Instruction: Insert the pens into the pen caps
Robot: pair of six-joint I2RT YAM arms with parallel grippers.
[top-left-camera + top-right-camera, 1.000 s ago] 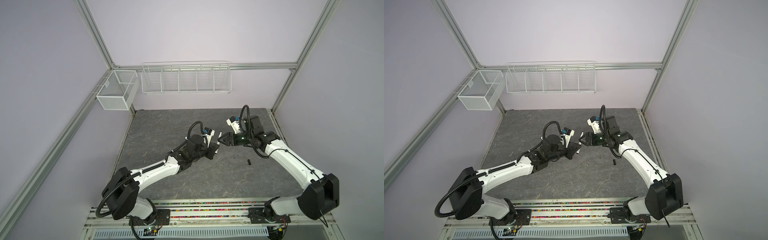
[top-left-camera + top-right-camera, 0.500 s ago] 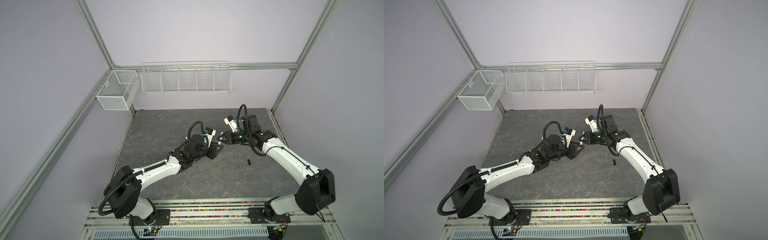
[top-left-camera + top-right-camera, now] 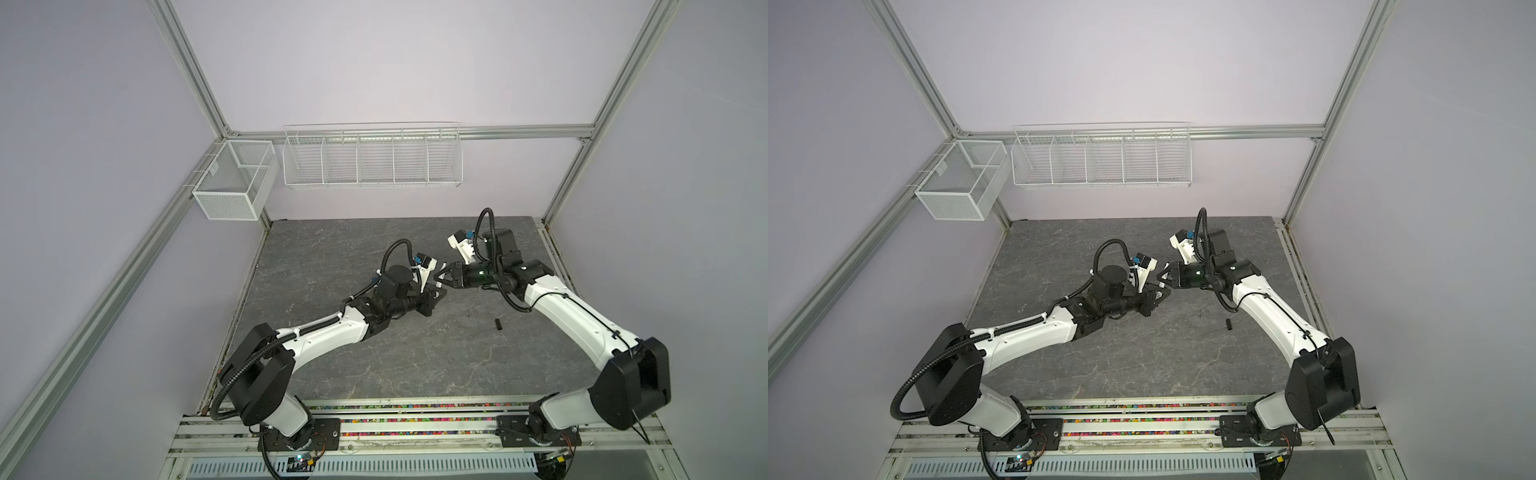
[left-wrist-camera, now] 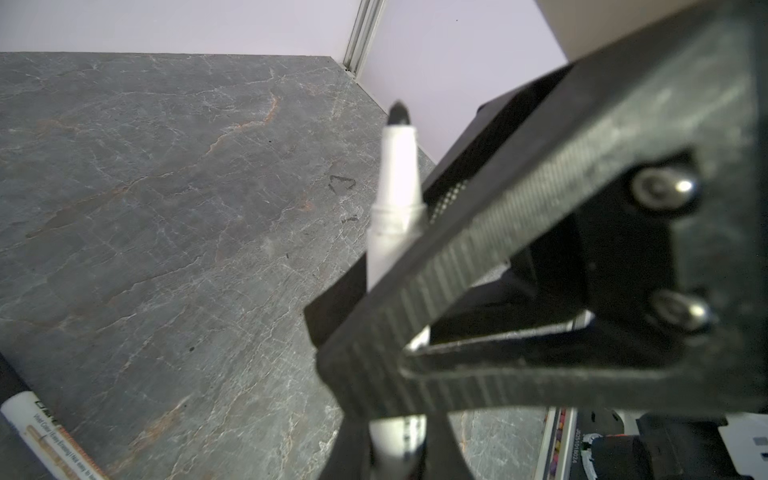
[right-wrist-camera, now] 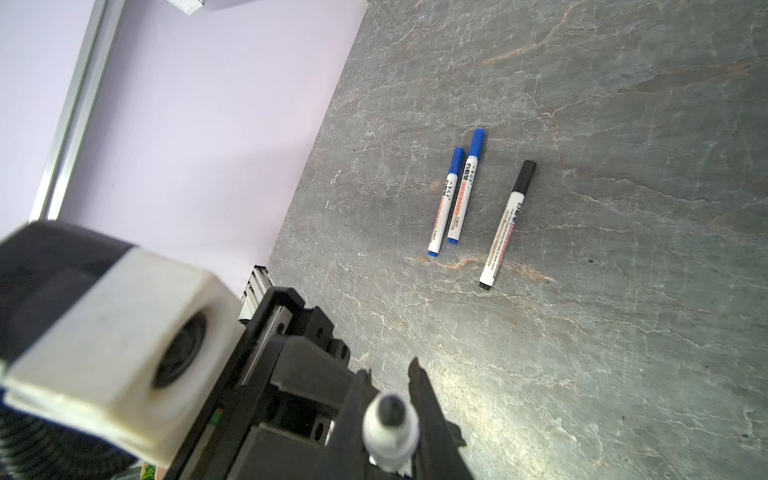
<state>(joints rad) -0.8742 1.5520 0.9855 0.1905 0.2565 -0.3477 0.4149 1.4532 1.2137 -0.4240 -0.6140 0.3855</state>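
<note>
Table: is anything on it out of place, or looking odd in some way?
One thing stands out. A small black piece, apparently a pen cap, lies alone on the table near the right arm, while the black-tipped pen is bare in the left gripper. The three other pens lie capped.

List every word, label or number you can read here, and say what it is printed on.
"WHITEBOARD": barrel of the blue-capped pen nearer the black-capped pen.
"白板笔": same barrel, beside its cap.
"Vivid Color | Easy Erasing": black-capped pen's barrel, read in the left wrist view; the rest is cut off.
Too small or blurred: print on the other blue-capped pen and the held pen.
</note>
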